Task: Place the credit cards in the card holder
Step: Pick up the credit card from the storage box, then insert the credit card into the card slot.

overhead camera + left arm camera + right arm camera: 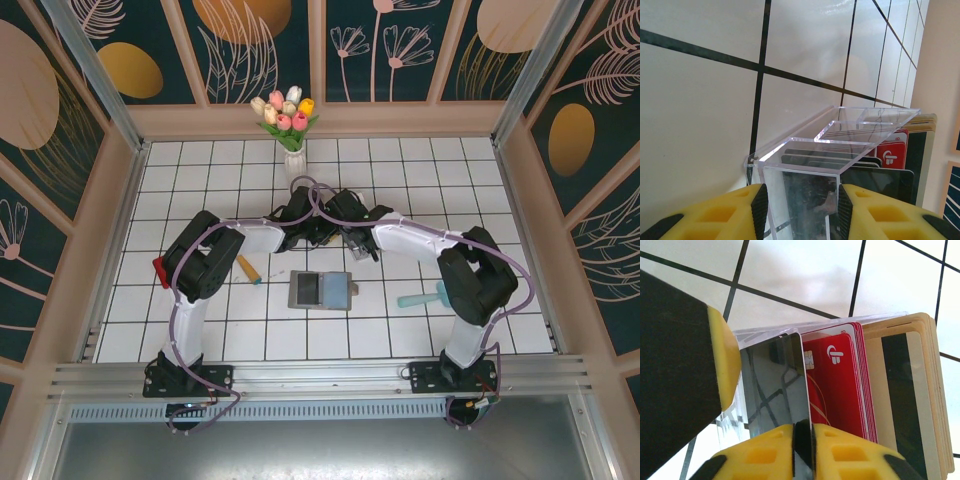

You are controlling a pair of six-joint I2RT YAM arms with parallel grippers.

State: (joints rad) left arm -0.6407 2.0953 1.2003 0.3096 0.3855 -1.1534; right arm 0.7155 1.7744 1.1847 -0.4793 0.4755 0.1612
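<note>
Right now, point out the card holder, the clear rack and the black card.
card holder point(336, 291): top view, blue right half.
clear rack point(832, 141): left wrist view, top edge.
black card point(774, 385): right wrist view, shiny face.

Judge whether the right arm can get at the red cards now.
Probably not yet: the right fingers pinch a black card. The red cards stand just beside it in the rack, tops uncovered.
</note>
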